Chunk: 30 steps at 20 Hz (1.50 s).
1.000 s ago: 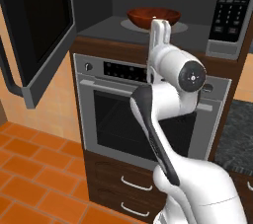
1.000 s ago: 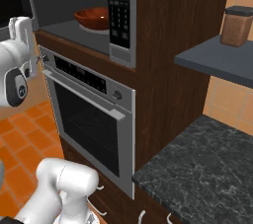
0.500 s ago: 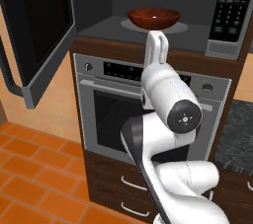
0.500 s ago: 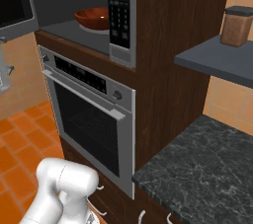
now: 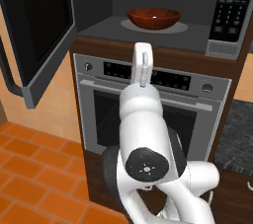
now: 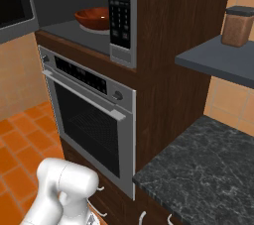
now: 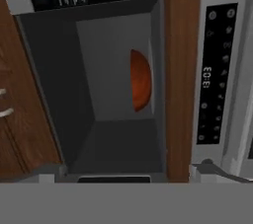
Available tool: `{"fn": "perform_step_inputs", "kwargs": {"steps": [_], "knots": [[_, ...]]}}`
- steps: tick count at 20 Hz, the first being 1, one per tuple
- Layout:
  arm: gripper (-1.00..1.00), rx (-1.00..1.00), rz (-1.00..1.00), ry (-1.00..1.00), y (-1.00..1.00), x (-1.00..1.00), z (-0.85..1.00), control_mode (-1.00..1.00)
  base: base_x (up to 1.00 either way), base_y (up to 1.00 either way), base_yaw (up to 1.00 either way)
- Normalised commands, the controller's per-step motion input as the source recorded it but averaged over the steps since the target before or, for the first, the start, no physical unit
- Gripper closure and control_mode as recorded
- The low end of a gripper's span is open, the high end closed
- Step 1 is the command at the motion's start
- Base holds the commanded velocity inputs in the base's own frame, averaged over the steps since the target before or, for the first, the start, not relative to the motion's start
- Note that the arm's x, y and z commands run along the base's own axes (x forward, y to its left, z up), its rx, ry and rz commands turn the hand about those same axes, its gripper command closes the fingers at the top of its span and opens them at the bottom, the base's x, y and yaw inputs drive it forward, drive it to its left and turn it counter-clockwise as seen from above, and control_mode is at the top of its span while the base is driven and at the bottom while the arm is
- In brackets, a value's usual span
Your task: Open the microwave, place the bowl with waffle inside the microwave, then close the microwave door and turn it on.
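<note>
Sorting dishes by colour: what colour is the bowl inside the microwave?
Glossy reddish-brown; the bowl shows best in the left base view.

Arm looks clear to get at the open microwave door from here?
Probably yes. The grey-framed microwave door stands swung wide to the left, nothing sits between it and the arm, and the reddish-brown bowl sits inside the cavity, clear of the doorway.

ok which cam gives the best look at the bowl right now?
Left base view: the bowl sits whole on the turntable inside the open microwave, nothing in front of it. In the right base view the keypad panel cuts off part of the bowl. The rolled hand view shows it side-on.
</note>
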Motion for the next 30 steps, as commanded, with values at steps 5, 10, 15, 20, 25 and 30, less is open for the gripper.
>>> {"fn": "perform_step_inputs", "kwargs": {"steps": [5,10,15,20,25,30], "knots": [[-1.0,0.0,-0.05,-0.01,0.68,-0.36,-0.05,-1.0,0.0,0.0,0.0],[-1.0,0.0,0.0,-0.11,0.77,-0.21,-0.43,-1.0,0.0,0.0,0.0],[-1.0,0.05,0.0,-0.03,0.61,-0.07,-0.89,-1.0,0.0,0.0,0.0],[-1.0,0.02,0.0,-0.06,0.72,0.0,-0.64,-1.0,0.0,0.0,0.0],[-1.0,0.0,0.0,-0.04,0.75,0.06,-0.49,-1.0,0.0,0.0,0.0],[-1.0,0.01,0.0,-0.08,0.65,0.16,-0.31,-1.0,0.0,0.0,0.0]]}}
